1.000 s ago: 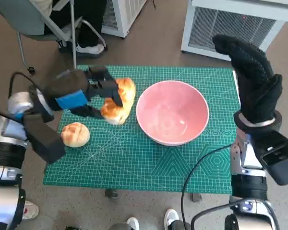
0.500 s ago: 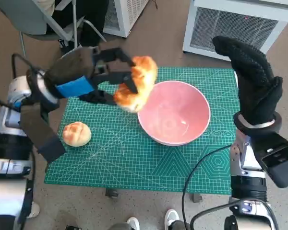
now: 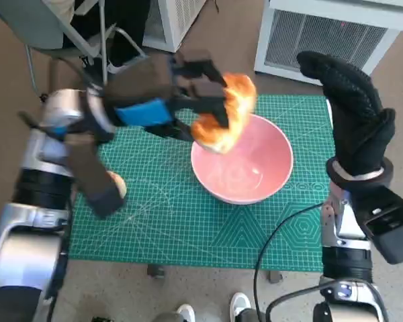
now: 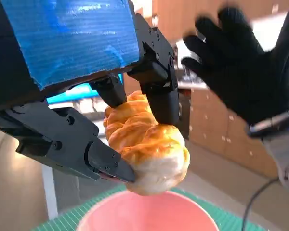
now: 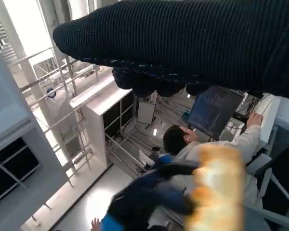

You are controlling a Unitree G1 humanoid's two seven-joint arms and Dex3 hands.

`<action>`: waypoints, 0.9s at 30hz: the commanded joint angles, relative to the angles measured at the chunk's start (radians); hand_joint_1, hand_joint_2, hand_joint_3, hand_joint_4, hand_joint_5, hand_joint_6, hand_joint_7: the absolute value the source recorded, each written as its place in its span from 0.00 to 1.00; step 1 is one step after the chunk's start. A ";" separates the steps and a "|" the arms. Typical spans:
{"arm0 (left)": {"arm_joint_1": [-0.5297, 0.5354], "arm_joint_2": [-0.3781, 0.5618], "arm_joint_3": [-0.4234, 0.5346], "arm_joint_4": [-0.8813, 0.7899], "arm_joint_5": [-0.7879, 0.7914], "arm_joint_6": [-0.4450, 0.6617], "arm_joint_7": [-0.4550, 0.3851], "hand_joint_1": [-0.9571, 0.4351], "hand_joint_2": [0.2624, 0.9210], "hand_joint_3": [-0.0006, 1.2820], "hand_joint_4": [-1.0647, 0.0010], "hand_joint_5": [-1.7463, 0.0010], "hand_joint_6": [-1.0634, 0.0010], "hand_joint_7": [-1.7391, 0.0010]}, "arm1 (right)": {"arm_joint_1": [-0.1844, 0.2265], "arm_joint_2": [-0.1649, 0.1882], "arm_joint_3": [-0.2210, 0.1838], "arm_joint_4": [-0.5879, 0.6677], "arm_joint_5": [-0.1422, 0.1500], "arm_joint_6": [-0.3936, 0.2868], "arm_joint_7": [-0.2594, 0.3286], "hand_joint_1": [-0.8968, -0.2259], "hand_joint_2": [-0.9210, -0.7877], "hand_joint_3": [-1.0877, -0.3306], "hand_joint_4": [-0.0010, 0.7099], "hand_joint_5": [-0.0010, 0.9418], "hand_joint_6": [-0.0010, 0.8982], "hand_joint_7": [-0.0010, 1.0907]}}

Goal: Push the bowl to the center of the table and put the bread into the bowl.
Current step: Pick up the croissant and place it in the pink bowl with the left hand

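The left hand (image 3: 164, 100) grips the bread (image 3: 225, 114) and has carried it up off the mat (image 3: 168, 221) — a second ago it was low beside the bowl (image 3: 245, 168), now it hangs over the bowl's left rim. The right hand (image 3: 352, 114) stays raised, fingers spread, holding nothing. A bun (image 3: 117, 184) lies half hidden behind the left arm. The bowl already sits about mid-table, so what remains, I judge, is lowering and releasing.

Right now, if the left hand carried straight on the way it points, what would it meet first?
Probably the raised right hand, open beyond the bread that the left hand holds over the pink bowl; depth between them is unclear.
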 commanded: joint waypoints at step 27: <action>-0.038 -0.087 -0.123 0.171 0.177 0.290 -0.032 0.58 0.84 0.01 0.90 0.99 0.72 0.96 | 0.056 -0.002 -0.005 -0.052 0.015 0.017 -0.015 0.55 0.00 0.29 0.00 0.48 0.00 0.53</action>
